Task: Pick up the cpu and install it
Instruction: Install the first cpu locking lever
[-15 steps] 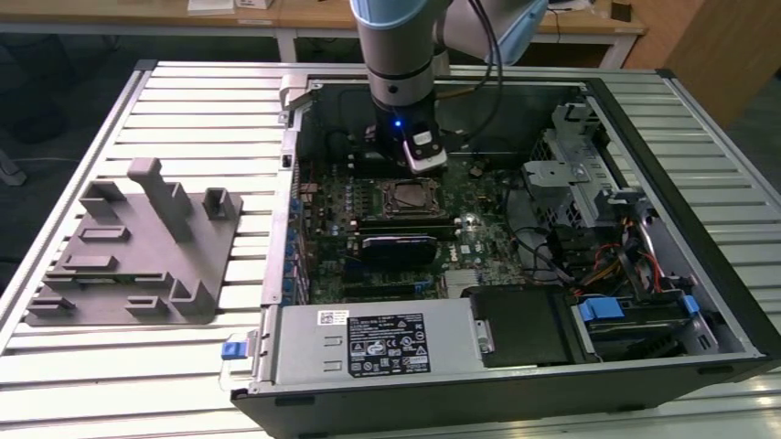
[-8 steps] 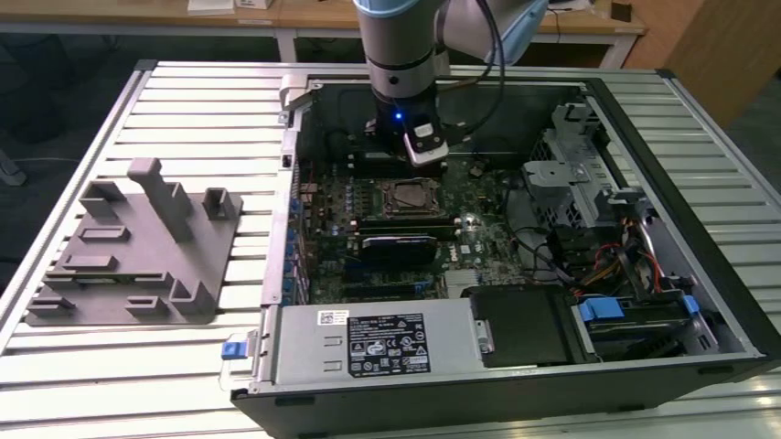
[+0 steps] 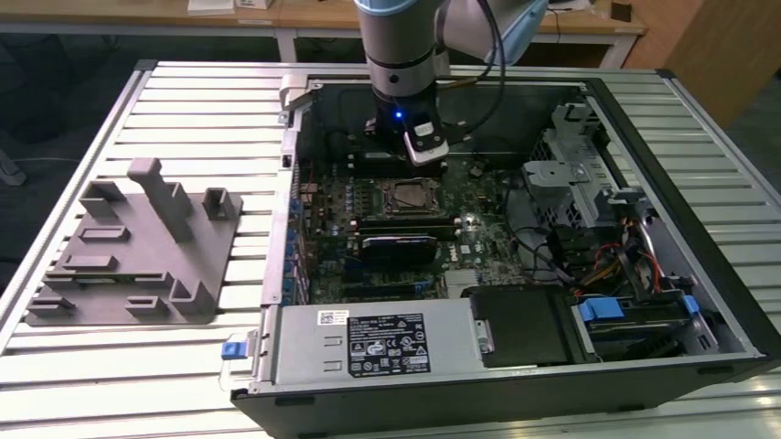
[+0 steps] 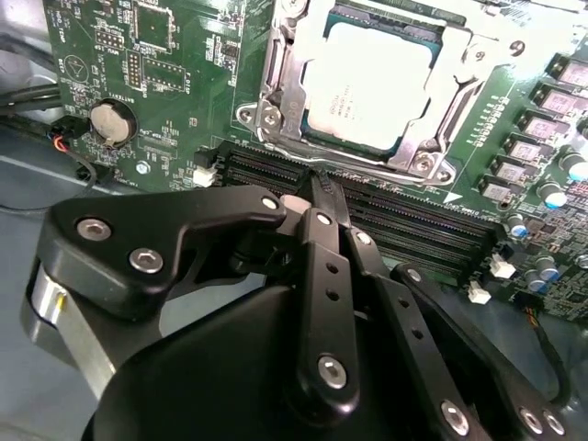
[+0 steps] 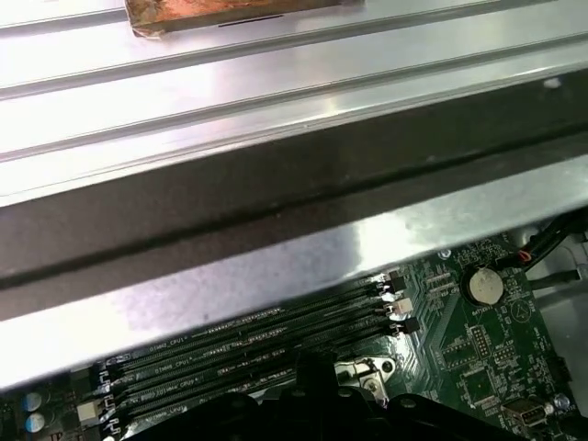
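The slatted metal tabletop [image 3: 183, 119] carries an open computer case [image 3: 513, 366] and, well apart toward the exterior view's left, a grey plastic tray [image 3: 134, 247] with upright posts. Inside the case, the motherboard [image 3: 488, 233] lies flat, bounded by the case walls, with a power supply [image 3: 366, 343] along the near edge and a drive cage [image 3: 586, 174] with cable bundles toward the exterior view's right. The arm [image 3: 403, 46] descends from above into the case, leaving open room over the board's centre. The gripper [image 4: 322, 188] hangs just above the memory slots [image 4: 395, 216], beside the socket [image 4: 367, 87]; its jaws stand closed together, holding nothing. The cpu [image 4: 367, 83] sits seated inside the socket's metal frame, silver top plate facing up. A round coin battery [image 4: 112, 121] lies near the socket on the board. In the first wrist view, the case's top wall [image 5: 276, 266] runs close alongside the memory slots, limiting clearance on that side.
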`<state>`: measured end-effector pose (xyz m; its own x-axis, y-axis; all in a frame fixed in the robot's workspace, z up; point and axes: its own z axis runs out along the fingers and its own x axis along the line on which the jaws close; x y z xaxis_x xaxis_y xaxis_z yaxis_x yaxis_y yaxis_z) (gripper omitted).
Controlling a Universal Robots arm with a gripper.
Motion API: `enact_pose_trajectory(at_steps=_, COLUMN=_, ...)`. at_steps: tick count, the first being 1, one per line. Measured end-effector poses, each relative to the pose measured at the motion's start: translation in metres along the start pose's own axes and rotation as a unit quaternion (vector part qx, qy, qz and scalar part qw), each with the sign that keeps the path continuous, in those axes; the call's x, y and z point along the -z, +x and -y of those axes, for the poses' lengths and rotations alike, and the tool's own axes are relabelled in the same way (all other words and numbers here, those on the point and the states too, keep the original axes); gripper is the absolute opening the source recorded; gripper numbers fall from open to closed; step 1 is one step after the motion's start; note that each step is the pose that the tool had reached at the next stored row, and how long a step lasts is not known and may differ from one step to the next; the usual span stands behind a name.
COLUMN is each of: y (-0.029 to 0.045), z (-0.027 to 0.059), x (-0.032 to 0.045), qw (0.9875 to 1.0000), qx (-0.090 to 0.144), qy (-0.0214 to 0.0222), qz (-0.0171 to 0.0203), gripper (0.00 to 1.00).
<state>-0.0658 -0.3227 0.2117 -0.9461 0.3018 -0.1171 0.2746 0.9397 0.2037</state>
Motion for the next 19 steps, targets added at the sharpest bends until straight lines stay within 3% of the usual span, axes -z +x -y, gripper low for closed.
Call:
enact_pose_trajectory(at_steps=3, y=-0.0009, z=0.0008, x=0.0000, qw=1.0000, qx=0.000, qy=0.0049, qz=-0.0043, gripper=0.11)
enact_pose_trajectory(at_steps=6, y=-0.0020, z=0.0018, x=-0.0001, qw=0.9998, qx=0.000, qy=0.0147, qz=-0.0094, gripper=0.11)
enact_pose_trajectory(at_steps=10, y=-0.0040, z=0.0066, x=0.0003, qw=0.9996, qx=0.000, qy=0.0265, qz=-0.0132, gripper=0.11)
enact_pose_trajectory(at_steps=18, y=-0.0078, z=0.0165, x=0.0012, qw=0.9983, qx=0.003, qy=0.0563, qz=-0.0169, gripper=0.11)
enact_pose_trajectory(at_steps=19, y=-0.0087, z=0.0193, x=0.0014, qw=0.9979, qx=0.003, qy=0.0630, qz=-0.0176, gripper=0.11)
